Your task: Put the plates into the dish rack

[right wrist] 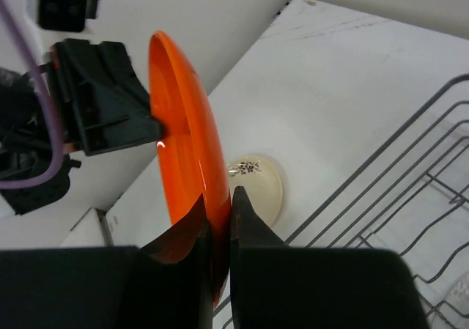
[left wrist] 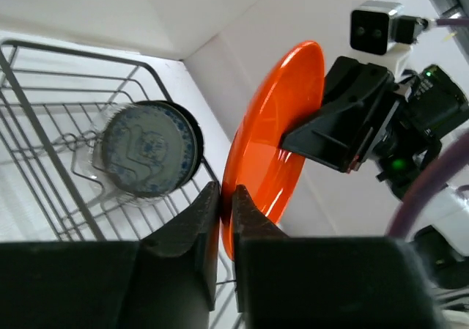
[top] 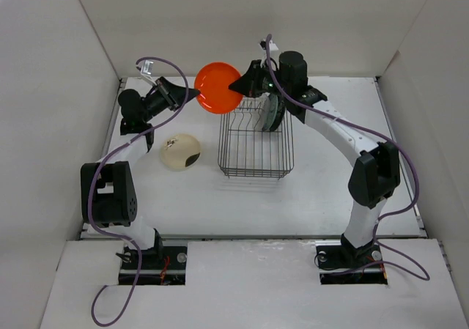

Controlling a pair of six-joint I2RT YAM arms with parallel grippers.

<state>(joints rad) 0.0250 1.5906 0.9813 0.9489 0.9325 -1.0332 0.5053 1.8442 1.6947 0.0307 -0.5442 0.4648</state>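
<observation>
Racked plates [top: 272, 113] mostly behind the right arm [top: 331, 126] from above; dish rack [top: 256, 153] partly out of wrist views.

No text, label or number can be read anywhere.

White table [top: 330, 190] enclosed by a plain white left wall [top: 51, 87], back wall [top: 242, 14] and right wall [top: 432, 87]; lighting even, shadows soft.

Bright orange plate [top: 218, 87]; cream plate [top: 181, 152], dark-patched; black rack [top: 253, 174].
</observation>
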